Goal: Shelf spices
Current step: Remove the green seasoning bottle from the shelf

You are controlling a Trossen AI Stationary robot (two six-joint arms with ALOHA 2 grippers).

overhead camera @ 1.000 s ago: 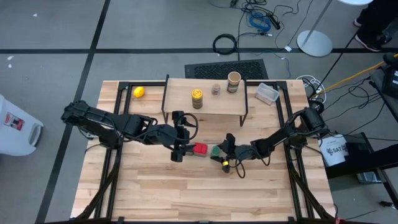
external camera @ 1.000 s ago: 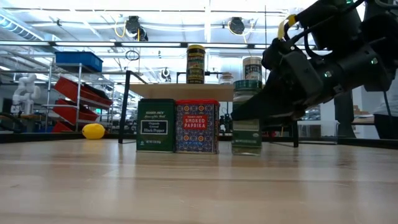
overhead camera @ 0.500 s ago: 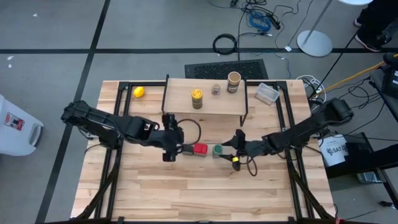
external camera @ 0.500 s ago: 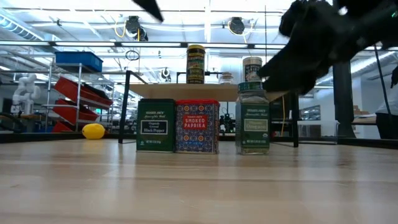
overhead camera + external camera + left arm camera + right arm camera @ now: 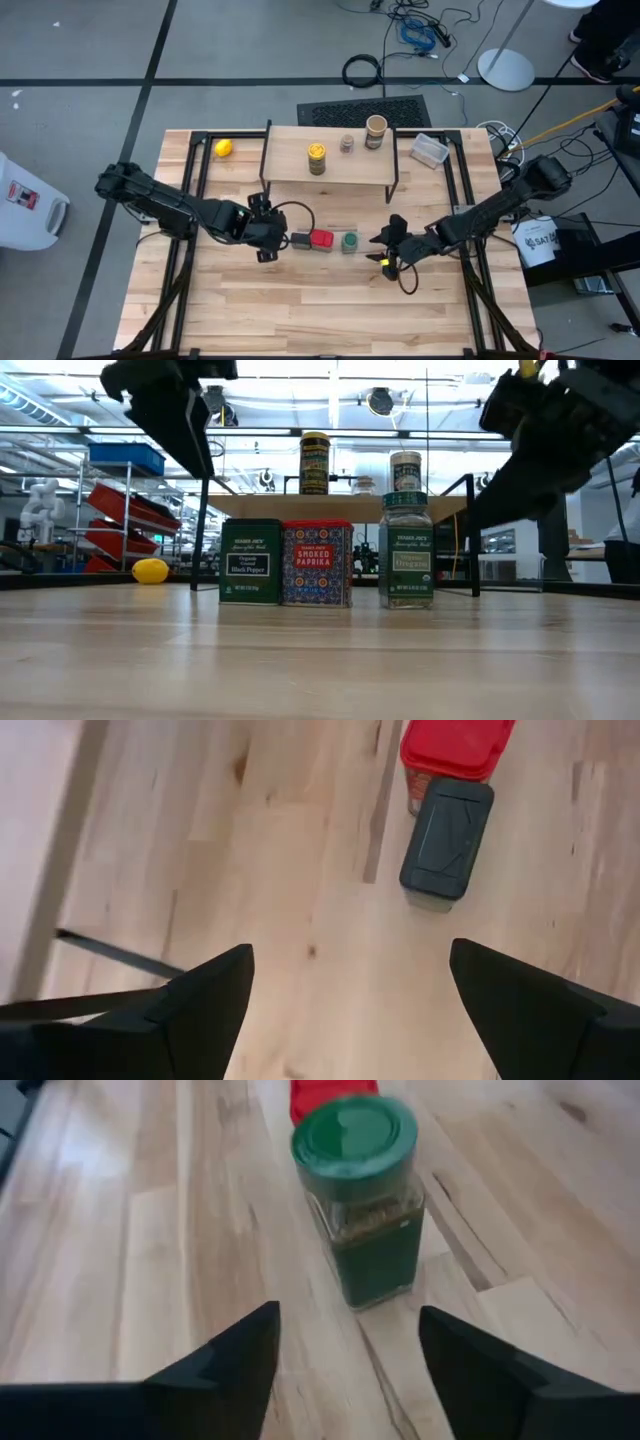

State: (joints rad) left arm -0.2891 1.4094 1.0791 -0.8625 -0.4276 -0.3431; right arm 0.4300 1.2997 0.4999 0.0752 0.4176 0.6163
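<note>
A dark box (image 5: 300,240), a red square tin (image 5: 321,239) and a green-lidded jar (image 5: 349,241) stand upright in a row on the table, in front of the shelf (image 5: 290,150). On the shelf top stand a yellow-lidded jar (image 5: 317,157), a tiny brownish jar (image 5: 347,144) and a tan round-topped jar (image 5: 376,130). My left gripper (image 5: 270,248) hangs open just left of the dark box (image 5: 447,838), pointing steeply down. My right gripper (image 5: 345,1350) is open a short way right of the green-lidded jar (image 5: 358,1190), clear of it.
A yellow ball (image 5: 224,148) lies at the far left and a clear tub (image 5: 430,150) at the far right beside the shelf. The shelf's black legs (image 5: 391,185) stand just behind the row. The near half of the table is bare wood (image 5: 320,310).
My right gripper has drawn back from the green-lidded jar toward the table's right edge and risen; the jar stays upright on the table. My left gripper has gone from above the dark box toward the left edge and come down, tipping more steeply.
</note>
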